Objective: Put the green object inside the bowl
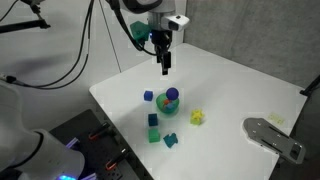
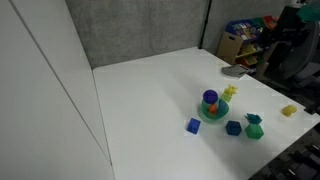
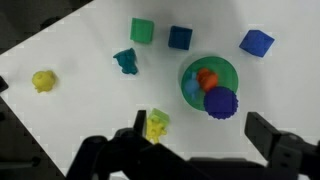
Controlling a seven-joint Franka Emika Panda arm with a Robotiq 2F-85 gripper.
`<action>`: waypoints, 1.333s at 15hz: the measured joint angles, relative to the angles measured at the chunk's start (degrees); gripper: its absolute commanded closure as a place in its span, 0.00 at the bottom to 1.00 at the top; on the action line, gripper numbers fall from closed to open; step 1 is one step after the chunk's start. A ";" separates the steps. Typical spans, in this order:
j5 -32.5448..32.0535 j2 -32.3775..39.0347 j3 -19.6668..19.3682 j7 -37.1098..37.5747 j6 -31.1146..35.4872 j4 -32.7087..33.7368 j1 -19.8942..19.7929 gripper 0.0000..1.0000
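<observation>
The green object [image 3: 126, 61] is a small dark teal-green irregular block lying on the white table, left of the bowl in the wrist view. It also shows in both exterior views [image 1: 171, 140] [image 2: 253, 119]. The bowl [image 3: 187, 80] is small, round and green, and holds an orange piece, a blue piece and a purple ridged piece. It shows in both exterior views too [image 1: 165, 110] [image 2: 205, 115]. My gripper [image 3: 203, 128] is open and empty. It hangs well above the table, behind the bowl in an exterior view [image 1: 165, 58].
A brighter green cube [image 3: 142, 31], a teal-blue cube [image 3: 180, 37] and a blue block [image 3: 256, 42] lie in a row near the bowl. A yellow-green piece [image 3: 156, 124] sits by my left finger and a yellow piece [image 3: 43, 80] lies far left. A grey tool [image 1: 273, 135] lies near the table edge.
</observation>
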 measured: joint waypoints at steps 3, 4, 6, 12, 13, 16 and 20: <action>-0.37 2.10 -0.38 0.00 0.00 0.90 0.00 0.00; -0.37 2.19 -0.38 0.00 0.00 1.06 0.01 0.00; -0.37 2.19 -0.38 0.00 0.00 1.27 0.04 0.00; -0.37 3.68 -3.20 -2.33 3.51 0.50 -0.14 0.00; -0.32 4.41 -4.16 -3.58 4.33 0.45 -0.37 0.00; 1.03 7.33 -6.82 -8.60 6.47 0.39 -1.24 0.00; 5.19 12.49 -8.74 -16.83 8.55 0.47 -2.47 0.00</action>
